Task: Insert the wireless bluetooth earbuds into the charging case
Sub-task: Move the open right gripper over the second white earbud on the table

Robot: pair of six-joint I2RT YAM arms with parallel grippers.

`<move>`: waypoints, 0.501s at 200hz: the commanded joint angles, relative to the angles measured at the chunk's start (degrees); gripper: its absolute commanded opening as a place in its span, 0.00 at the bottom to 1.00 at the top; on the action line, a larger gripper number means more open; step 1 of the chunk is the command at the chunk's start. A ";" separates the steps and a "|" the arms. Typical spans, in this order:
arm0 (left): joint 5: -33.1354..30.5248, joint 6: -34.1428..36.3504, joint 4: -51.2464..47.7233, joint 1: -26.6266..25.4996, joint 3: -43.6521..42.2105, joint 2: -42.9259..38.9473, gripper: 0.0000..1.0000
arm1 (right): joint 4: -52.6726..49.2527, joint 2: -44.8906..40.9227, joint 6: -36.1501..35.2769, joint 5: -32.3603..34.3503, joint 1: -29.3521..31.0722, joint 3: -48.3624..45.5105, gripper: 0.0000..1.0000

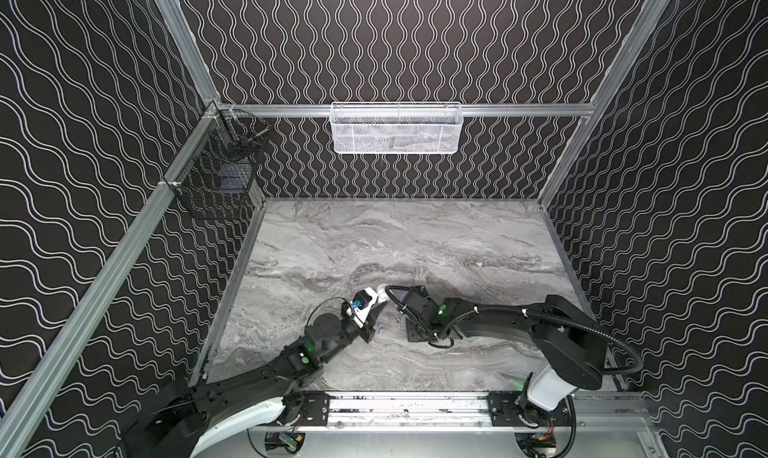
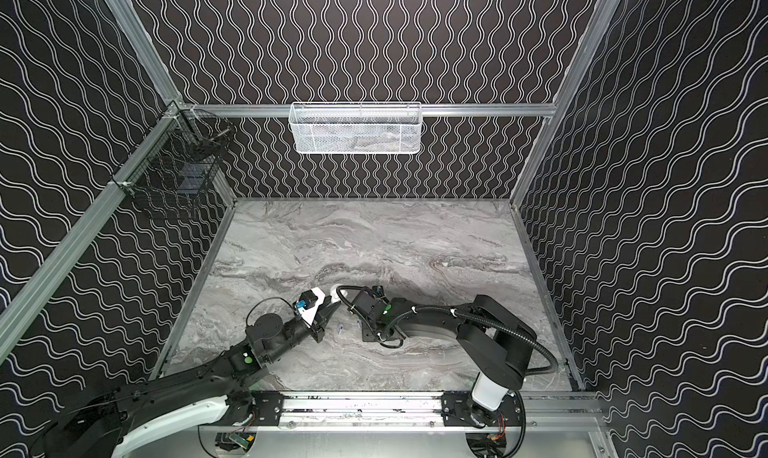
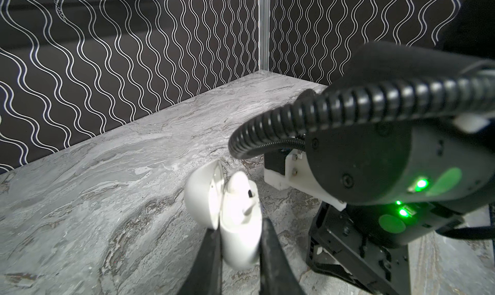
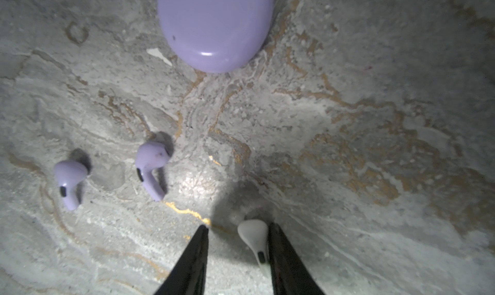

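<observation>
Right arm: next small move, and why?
Probably close the right end effector on the white earbud. It lies on the table between the parted jaws, not yet gripped. The left end effector holds the white case open, ready for it.

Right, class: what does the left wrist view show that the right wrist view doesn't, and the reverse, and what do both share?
Only the left wrist view: the left claw shut on an open white case with a seated earbud inside, the other arm, its ribbed cable, and the patterned wall.
Only the right wrist view: a closed purple case, two purple earbuds lying on the table, and a loose white earbud between the right claw's parted fingers, against one.
Both: the grey marbled table and dark claw fingers.
</observation>
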 commanded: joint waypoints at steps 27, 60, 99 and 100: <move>-0.70 0.28 0.93 0.01 0.13 0.14 0.00 | -3.91 -0.09 -2.17 3.09 -0.04 1.04 0.40; -1.56 0.25 0.54 0.03 0.05 -0.23 0.00 | -4.22 -0.53 -3.19 3.64 -0.01 1.44 0.41; -2.47 0.25 -0.07 0.05 0.04 -0.82 0.00 | -5.52 1.06 -3.84 3.70 -0.03 3.55 0.40; -2.52 0.25 -0.11 0.03 0.04 -0.70 0.00 | -5.56 1.14 -3.88 3.67 -0.07 3.62 0.40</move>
